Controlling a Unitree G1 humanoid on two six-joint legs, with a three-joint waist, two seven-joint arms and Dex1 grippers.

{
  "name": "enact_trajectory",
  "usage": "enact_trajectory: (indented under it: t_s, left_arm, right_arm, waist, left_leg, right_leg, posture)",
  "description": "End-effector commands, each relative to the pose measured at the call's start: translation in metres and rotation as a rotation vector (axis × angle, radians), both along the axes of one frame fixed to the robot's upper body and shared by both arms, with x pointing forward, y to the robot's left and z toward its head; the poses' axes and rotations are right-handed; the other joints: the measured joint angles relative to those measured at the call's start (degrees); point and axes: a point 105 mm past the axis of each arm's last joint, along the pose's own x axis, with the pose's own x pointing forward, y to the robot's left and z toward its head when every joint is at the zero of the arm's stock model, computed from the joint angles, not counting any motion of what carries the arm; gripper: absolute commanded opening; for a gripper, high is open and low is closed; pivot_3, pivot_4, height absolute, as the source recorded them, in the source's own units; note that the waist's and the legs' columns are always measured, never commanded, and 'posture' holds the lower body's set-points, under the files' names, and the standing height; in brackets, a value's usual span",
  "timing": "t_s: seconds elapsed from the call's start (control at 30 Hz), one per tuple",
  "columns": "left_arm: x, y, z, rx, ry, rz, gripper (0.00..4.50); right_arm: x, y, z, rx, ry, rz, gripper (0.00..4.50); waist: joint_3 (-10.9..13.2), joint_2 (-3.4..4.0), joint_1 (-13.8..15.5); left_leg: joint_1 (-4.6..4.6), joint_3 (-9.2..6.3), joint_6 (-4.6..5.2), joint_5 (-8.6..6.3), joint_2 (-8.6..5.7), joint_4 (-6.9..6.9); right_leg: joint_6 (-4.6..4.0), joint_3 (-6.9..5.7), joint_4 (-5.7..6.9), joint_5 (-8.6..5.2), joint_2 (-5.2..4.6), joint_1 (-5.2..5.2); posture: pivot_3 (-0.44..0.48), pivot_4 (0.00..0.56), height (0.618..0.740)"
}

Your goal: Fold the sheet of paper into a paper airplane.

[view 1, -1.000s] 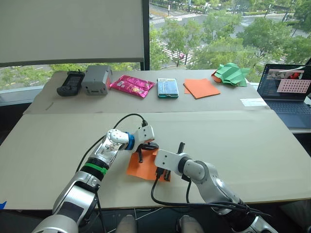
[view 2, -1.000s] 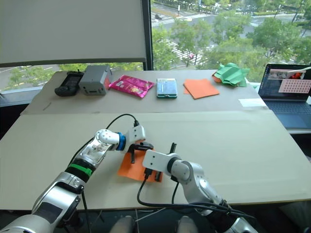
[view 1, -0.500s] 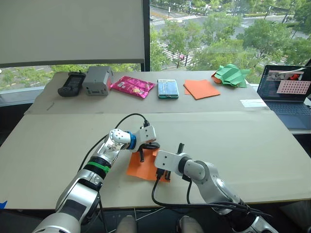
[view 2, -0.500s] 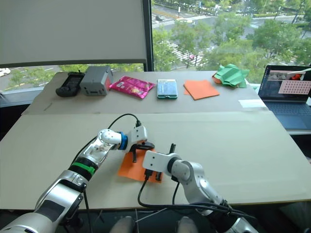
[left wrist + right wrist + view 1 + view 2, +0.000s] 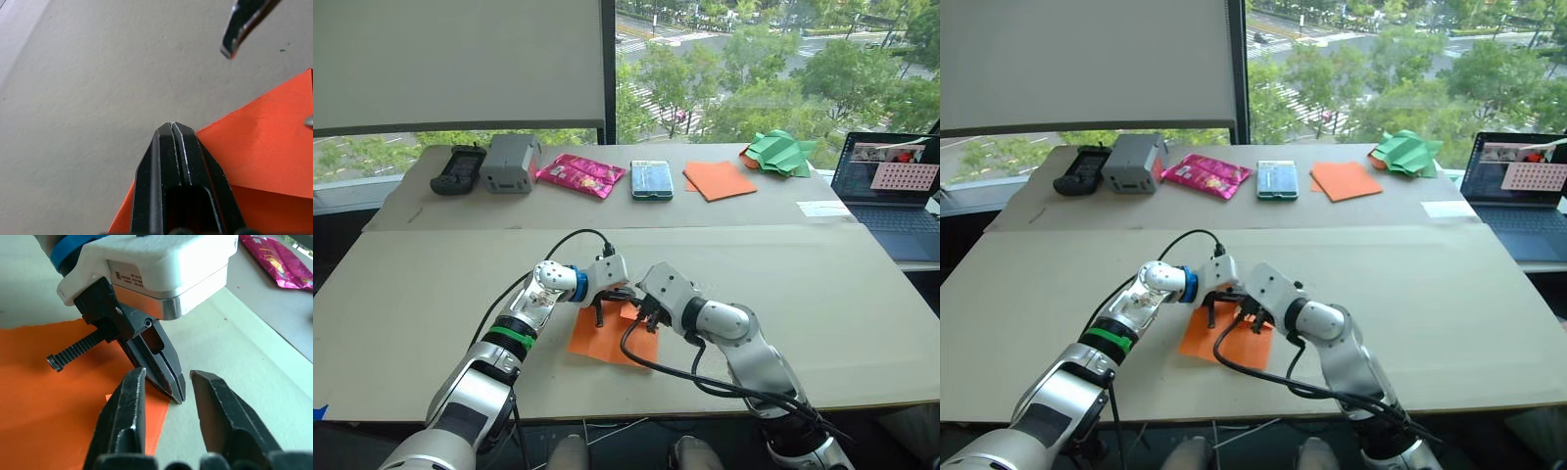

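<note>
Sheet of paper [image 5: 607, 338]: lying creased on the counter [image 5: 822, 294], near the front edge, under both grippers.
Left gripper [image 5: 171, 382]: fingers pressed together, pinning the sheet's far corner.
Right gripper [image 5: 168, 394]: fingers spread, held above the sheet near the left fingertip at that corner.
Doing it well: left should be holding firm while right is lifting the flap.
Open room: counter bare to the right.

light: bright daylight from windows ahead | shadows: soft | blur: near tool fingers in wrist views
</note>
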Motion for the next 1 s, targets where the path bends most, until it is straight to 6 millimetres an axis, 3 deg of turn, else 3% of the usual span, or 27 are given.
enact_trajectory:
  t_s: [0.03, 0.33, 0.6, 1.0]
  left_arm:
    - [-0.004, 0.014, -0.025, 0.086, 0.059, 0.043, 0.00]
    - [-0.005, 0.013, -0.025, 0.085, 0.057, 0.036, 0.00]
    - [-0.005, 0.013, -0.024, 0.085, 0.053, 0.037, 0.00]
    - [-0.006, 0.012, -0.023, 0.092, 0.043, 0.027, 0.00]
  right_arm:
    - [0.008, 0.001, -0.002, 0.004, 0.012, -0.032, 0.03]
    - [0.019, 0.005, -0.018, -0.019, 0.048, -0.071, 0.03]
    - [0.017, 0.010, -0.029, -0.041, 0.094, -0.067, 0.03]
    - [0.000, -0.001, -0.075, -0.096, 0.339, -0.120, 0.03]
  waist:
    - [0.0, 0.00, 0.0]
    - [0.0, 0.01, 0.0]
    - [0.0, 0.02, 0.0]
    - [-0.5, 0.33, -0.1]
  left_leg:
    - [0.00, 0.00, 0.00, 0.00, 0.00, 0.00]
    - [-0.03, 0.00, 0.00, 0.00, 0.00, -0.01]
    - [-0.05, 0.00, 0.00, 0.00, 0.00, -0.01]
    - [0.02, 0.00, -0.05, -0.03, 0.00, 0.00]
  right_leg:
    - [0.00, 0.00, 0.00, 0.00, 0.00, -0.01]
    - [0.00, 0.00, 0.00, 0.00, 0.00, -0.03]
    - [0.00, 0.00, 0.00, 0.00, 0.00, -0.05]
    - [0.00, 0.00, -0.01, -0.01, 0.00, -0.03]
  posture:
    - [0.000, 0.150, 0.706]
    - [0.000, 0.150, 0.706]
    - [0.000, 0.150, 0.706]
    - [0.000, 0.150, 0.706]
